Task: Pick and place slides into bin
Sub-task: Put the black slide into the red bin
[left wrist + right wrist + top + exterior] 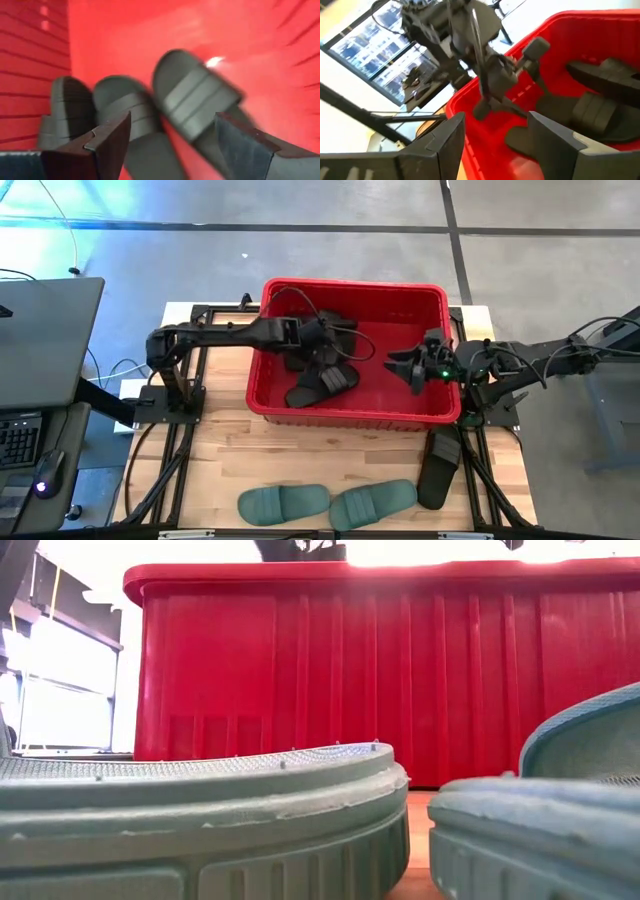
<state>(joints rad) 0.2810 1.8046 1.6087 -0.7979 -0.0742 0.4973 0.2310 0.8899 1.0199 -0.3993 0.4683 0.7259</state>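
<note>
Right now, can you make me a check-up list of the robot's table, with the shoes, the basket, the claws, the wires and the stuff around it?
Surface: wooden table, bare planks in front of the basket.
Job's things: red basket holds three black sandals; one black sandal and two green sandals lie on the table.
Clutter: nothing seen.
Grippers: left gripper open, empty, inside the basket above the black sandals; right gripper open, empty, over the basket's right end.
Cables: black wires loop along the left arm; more on the right arm.
Surroundings: grey floor, a desk with keyboard at left; windows behind.
</note>
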